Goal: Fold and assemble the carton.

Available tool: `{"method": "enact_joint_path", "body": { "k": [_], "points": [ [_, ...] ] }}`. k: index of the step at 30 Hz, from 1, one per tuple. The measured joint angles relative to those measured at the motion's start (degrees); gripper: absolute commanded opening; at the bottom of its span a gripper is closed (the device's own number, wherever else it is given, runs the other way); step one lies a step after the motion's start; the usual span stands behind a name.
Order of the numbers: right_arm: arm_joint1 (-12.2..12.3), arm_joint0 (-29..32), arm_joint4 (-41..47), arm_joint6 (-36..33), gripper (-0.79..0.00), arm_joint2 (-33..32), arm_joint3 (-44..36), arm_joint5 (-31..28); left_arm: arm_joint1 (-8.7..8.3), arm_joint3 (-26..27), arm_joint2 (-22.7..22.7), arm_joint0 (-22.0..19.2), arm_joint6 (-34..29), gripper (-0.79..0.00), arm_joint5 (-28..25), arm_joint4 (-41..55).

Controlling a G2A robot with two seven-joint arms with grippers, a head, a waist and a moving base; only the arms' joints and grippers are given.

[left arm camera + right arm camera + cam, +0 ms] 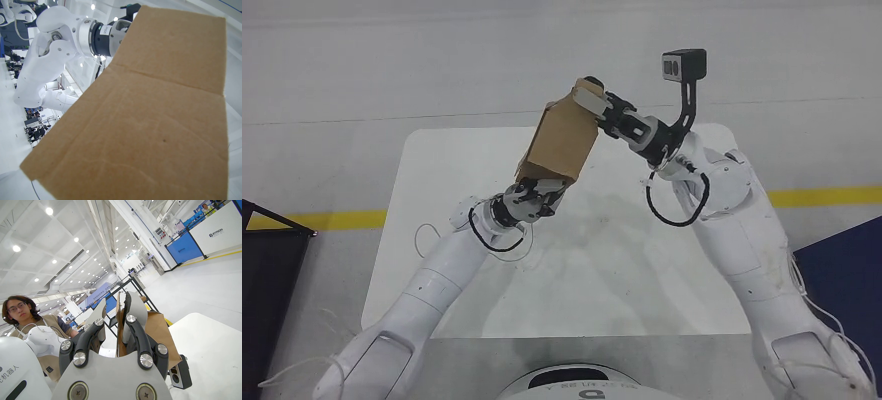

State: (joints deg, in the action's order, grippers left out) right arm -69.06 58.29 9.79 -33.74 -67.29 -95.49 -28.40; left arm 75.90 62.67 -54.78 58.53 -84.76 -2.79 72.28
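In the top view, start at the left: the white table (442,220) lies under everything. The carton (560,140) is not resting on it but held up in the air above its far edge, near the upper middle of the frame.

Your left gripper (535,190) sits at the carton's lower edge, just left of centre. Its fingers appear clamped on that edge, and I judge this grip is what carries the carton's weight. The left wrist view agrees: creased brown panels seen close up, with one fold line running across the upper half.

Further right and higher, your right gripper (590,98) meets the carton's top corner. In the right wrist view its fingers (135,308) stand apart with the cardboard edge between them. The board lies against one finger and a gap shows before the other, so they straddle it without pinching.

The hold makes sense: one end anchored and the other loosely bracketed, so a panel can swing on its crease. The carton looks already folded into a box shape, so the assembly is under way.
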Motion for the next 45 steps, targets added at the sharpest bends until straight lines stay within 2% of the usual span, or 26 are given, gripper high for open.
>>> {"method": "enact_joint_path", "body": {
  "k": [2, 4, 6, 15, 19, 22, 23, 35, 45],
  "points": [
    [0.1, -0.1, -0.45, -0.82, -0.603, -0.32, 0.19, 0.15, 0.01, -0.03, -0.2, 0.06, -0.07, -0.785, 0.37, -0.31],
    [0.22, -0.1, -0.63, -1.47, -0.582, -0.89, 0.41, 0.16, 0.02, -0.02, -0.41, 0.09, -0.1, -0.785, 0.94, -0.68],
    [0.34, 0.02, -0.77, -1.48, -0.471, -1.73, 0.53, 0.03, 0.04, 0.0, -0.64, 0.1, -0.14, -0.785, 1.37, -1.02],
    [0.33, 0.94, -2.56, 2.91, -0.305, -3.45, -0.59, -1.12, 0.25, -0.31, -0.89, -0.19, -0.16, -0.785, 3.71, -2.45],
    [0.14, 0.32, -2.82, 3.06, -0.308, -2.56, -0.32, -1.31, 0.42, -0.42, -0.93, -0.23, -0.21, -0.785, 4.25, -2.6],
    [-0.01, -0.31, -2.73, 2.83, -0.351, -1.87, 0.32, -1.4, 0.51, -0.57, -1.06, -0.17, -0.24, -0.785, 4.42, -2.78],
    [-0.04, -0.48, -2.63, 2.61, -0.391, -1.7, 0.5, -1.42, 0.53, -0.63, -1.14, -0.11, -0.23, -0.785, 4.37, -2.81],
    [0.09, 0.04, 0.07, -1.12, -0.431, -1.56, 1.9, -1.37, 0.86, -0.45, -2.86, 0.2, 0.42, -0.785, 2.69, -2.27],
    [-0.1, -0.32, 13.45, -5.59, -0.437, -1.76, 4.85, 3.07, 1.54, -1.48, -2.83, -1.2, 0.0, -0.785, 1.86, -2.7]
  ]
}}
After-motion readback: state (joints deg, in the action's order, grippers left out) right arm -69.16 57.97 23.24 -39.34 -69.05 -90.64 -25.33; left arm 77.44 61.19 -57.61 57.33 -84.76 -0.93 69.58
